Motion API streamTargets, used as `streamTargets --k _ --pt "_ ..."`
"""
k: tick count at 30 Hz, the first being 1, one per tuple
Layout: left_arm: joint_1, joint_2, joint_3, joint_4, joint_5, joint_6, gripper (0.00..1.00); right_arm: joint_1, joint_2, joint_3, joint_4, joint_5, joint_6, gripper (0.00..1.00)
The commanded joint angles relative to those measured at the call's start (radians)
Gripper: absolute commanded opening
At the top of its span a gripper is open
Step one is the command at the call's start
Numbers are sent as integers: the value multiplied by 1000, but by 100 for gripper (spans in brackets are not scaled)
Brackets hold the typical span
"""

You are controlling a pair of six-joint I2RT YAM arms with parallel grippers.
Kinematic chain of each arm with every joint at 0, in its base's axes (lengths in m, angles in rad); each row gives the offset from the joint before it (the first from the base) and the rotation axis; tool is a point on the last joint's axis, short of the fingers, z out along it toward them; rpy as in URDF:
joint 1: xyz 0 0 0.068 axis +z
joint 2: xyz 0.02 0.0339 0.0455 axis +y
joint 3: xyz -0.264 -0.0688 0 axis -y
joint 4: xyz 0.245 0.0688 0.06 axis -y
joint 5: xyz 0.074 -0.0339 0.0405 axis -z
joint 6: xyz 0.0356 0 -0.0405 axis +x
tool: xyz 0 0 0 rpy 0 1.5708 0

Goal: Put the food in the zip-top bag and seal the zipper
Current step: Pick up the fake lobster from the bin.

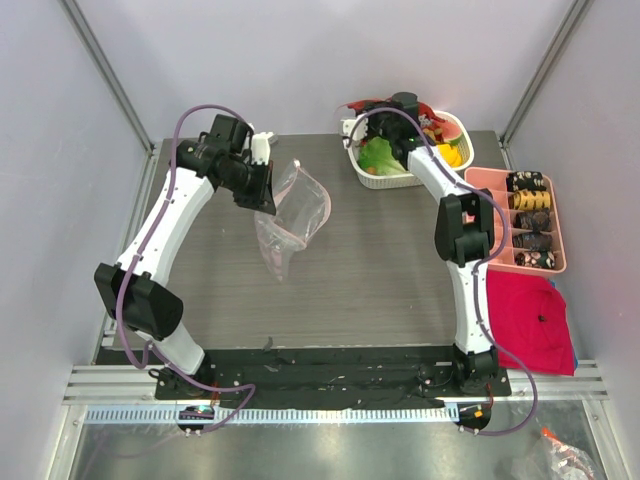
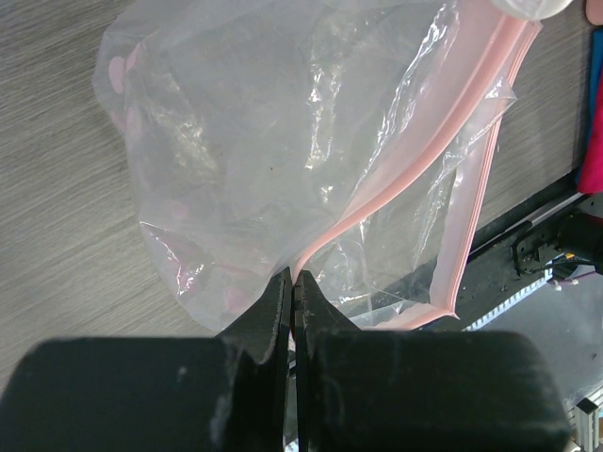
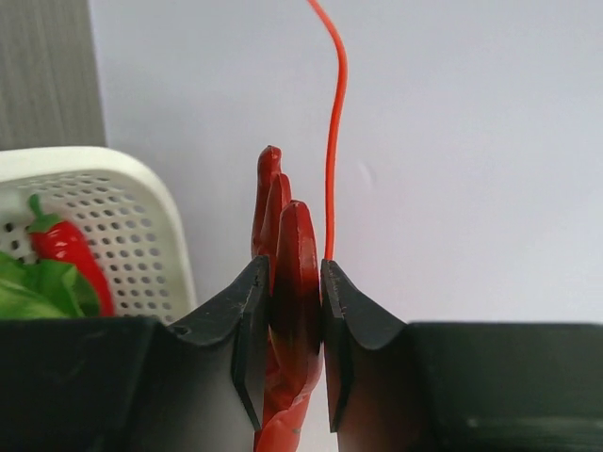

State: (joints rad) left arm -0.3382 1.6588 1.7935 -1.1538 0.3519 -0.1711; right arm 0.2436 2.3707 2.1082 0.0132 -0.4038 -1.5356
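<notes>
Right wrist view: the right hand [image 3: 289, 273] is clenched on a red toy lobster [image 3: 283, 212], whose claw or leg tips rise past the fingers at frame centre. Its thin red feeler [image 3: 332, 132] runs up beside them. Behind, at lower left, is the white lattice basket [image 3: 141, 207], holding a chilli and green leaves.
Left wrist view: the left hand [image 2: 292, 287] is pinched tight on the mouth edge of the zip-top bag [image 2: 283, 141] at bottom centre. The pink zipper [image 2: 471, 141] runs off to the upper right with its two lips wide apart. The grey worktop [image 2: 57, 235] lies beyond.
Top external view: the bag hangs from the left hand at centre left. The lobster is over the basket at upper right, well apart from the bag.
Step in hand: likely carrying the lobster across to the bag.
Doing it well: lift clear of the basket rim and approach along the line of the zipper. Enter tips first between the lips, and let go only once the lobster is well inside.
Watch for: the mouth is wide open but held on one side only, so a sideways nudge could fold it closed. The feeler might catch.
</notes>
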Motion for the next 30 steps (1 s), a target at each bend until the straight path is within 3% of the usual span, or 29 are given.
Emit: streamTargets --k 1,8,14,19,26,30 --pt "5 -33 0 26 15 15 0 -9 -96 -13 134 -43 19 1" --pt "5 -34 1 25 12 18 0 -18 -157 -45 212 -53 100 1" --pt "7 -40 -3 37 10 9 0 -18 -293 -178 369 -17 345 1" --pt "21 -40 -13 55 21 -14 0 -21 -393 -180 406 117 607 1" --pt "22 -47 -26 106 16 -39 0 -32 -461 -185 519 287 776 1" --pt "22 -51 -35 126 9 -56 0 -33 -498 -85 403 468 975 1"
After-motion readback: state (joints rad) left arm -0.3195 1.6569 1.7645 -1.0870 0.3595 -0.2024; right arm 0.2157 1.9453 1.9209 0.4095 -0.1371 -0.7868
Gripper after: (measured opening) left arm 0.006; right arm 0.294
